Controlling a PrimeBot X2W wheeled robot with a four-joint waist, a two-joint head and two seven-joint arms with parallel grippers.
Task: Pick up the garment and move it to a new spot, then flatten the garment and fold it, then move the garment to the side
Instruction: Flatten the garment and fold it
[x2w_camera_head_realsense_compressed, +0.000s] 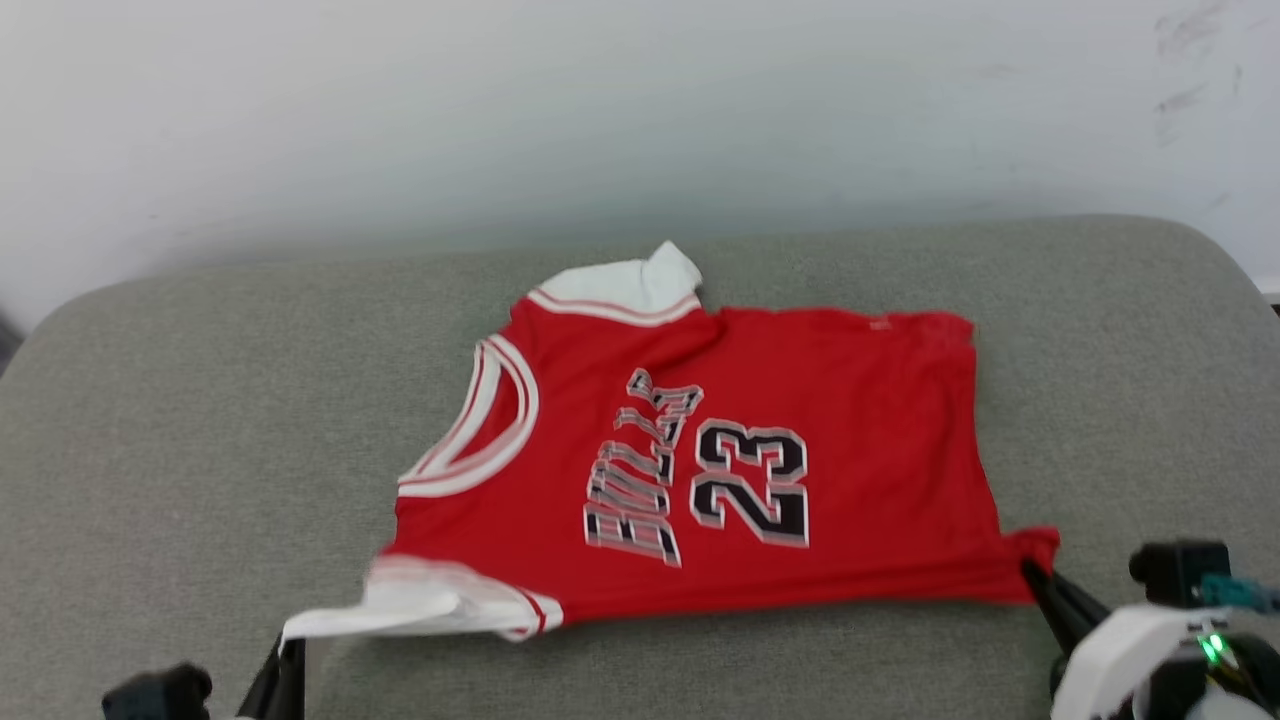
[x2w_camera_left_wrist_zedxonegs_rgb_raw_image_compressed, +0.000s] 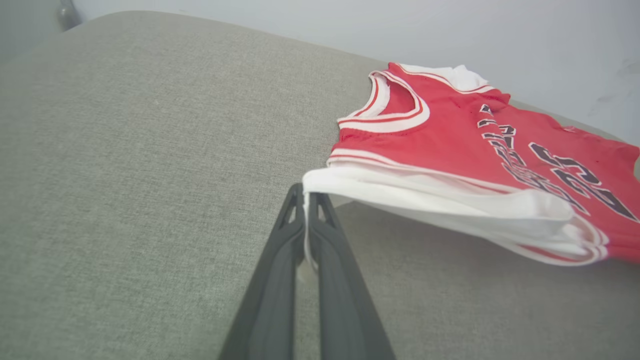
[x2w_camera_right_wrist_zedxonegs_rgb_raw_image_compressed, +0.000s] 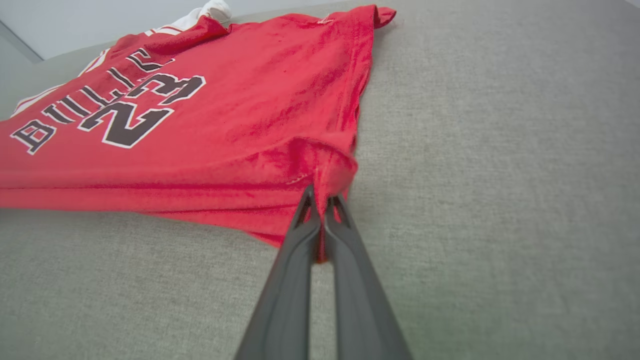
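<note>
Lying front up on a grey cushion (x2w_camera_head_realsense_compressed: 180, 420), the red shirt (x2w_camera_head_realsense_compressed: 850, 430) is spread sideways, with its white-trimmed neck (x2w_camera_head_realsense_compressed: 495, 420) toward the robot's left and its hem toward the right. Black letters and a number 23 (x2w_camera_head_realsense_compressed: 750, 480) with white outlines run across the chest. Both near corners are held. The left claw (x2w_camera_head_realsense_compressed: 288, 655) is clamped shut on the edge of the near white sleeve (x2w_camera_head_realsense_compressed: 420, 605). The right claw (x2w_camera_head_realsense_compressed: 1032, 572) is clamped shut on the near red hem corner (x2w_camera_head_realsense_compressed: 1035, 545). The near edge stretches in a fairly straight line between the two claws.

From the head view, the whole shirt is seen at once, near the middle of the cushion, with the far white sleeve (x2w_camera_head_realsense_compressed: 640, 280) bunched and sticking up at the back. The left wrist view shows what the head view cannot: the two dark fingers (x2w_camera_left_wrist_zedxonegs_rgb_raw_image_compressed: 270, 280) are pressed together with white cloth pinched between their tips, and the sleeve is lifted just off the cushion, casting a shadow below. The right wrist view shows red cloth puckered where it enters that claw's closed fingers (x2w_camera_right_wrist_zedxonegs_rgb_raw_image_compressed: 290, 285), and the hem running away to the far corner.

The cushion is woven grey fabric with rounded corners. Behind it stands a pale wall (x2w_camera_head_realsense_compressed: 600, 100) with faint dark scuffs (x2w_camera_head_realsense_compressed: 1185, 60) at the upper right.
</note>
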